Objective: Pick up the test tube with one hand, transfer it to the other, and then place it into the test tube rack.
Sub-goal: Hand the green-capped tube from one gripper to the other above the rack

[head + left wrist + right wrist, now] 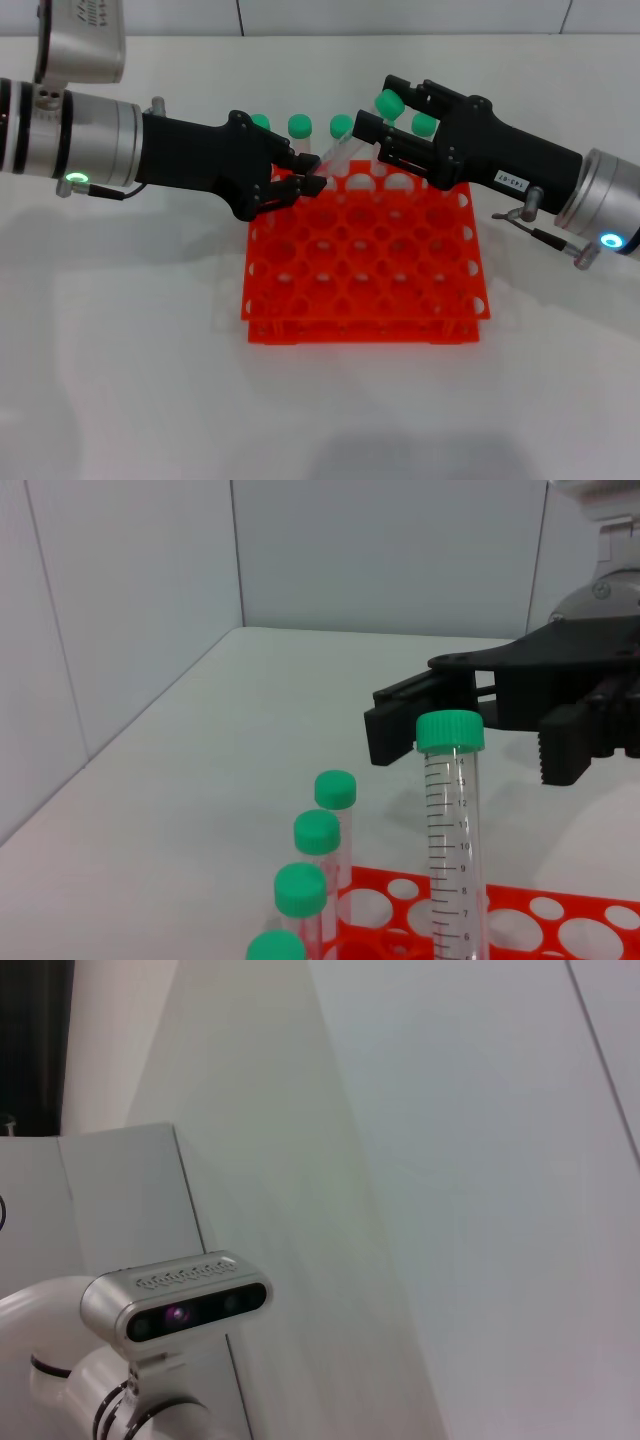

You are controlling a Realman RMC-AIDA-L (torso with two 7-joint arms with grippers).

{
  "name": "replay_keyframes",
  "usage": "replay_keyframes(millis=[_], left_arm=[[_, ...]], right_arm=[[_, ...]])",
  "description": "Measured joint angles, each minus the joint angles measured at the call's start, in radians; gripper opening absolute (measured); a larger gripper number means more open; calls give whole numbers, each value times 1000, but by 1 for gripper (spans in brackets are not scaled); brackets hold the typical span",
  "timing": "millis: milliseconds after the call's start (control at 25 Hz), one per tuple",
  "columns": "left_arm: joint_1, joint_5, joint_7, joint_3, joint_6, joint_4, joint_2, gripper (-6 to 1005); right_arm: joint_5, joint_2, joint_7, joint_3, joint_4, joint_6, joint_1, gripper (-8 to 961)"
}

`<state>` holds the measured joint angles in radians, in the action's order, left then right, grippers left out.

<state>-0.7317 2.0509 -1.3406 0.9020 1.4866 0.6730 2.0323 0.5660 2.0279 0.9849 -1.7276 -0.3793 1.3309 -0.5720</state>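
The left gripper (300, 183) is clamped on the lower end of the test tube (345, 150), holding it tilted above the back edge of the test tube rack (365, 262), green cap toward the right gripper (375, 135). The right gripper's jaws stand wide, just behind the cap in the left wrist view, though whether they already straddle it is hard to judge. The handover should go best if the right gripper closes squarely below the cap before the left lets go, clear of the other capped tubes (300, 126) standing along the rack's back row.
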Motion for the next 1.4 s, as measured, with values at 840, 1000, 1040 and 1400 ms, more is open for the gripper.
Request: replay_keyframes(millis=[840, 1000, 1040, 1400], left_arm=[[3, 5, -13, 0, 0, 3, 6, 296], [1, 0, -49, 0, 1, 9, 6, 298], [1, -1, -58, 0, 2, 14, 8, 299], [32, 10, -225, 70, 5, 157, 30, 433]], right_arm=[[-11, 0, -1, -3, -4, -10, -3, 257], [-11, 0, 0, -3, -3, -11, -3, 257], [-11, 0, 0, -3, -3, -11, -3, 257], [-11, 0, 2, -3, -1, -11, -2, 256]])
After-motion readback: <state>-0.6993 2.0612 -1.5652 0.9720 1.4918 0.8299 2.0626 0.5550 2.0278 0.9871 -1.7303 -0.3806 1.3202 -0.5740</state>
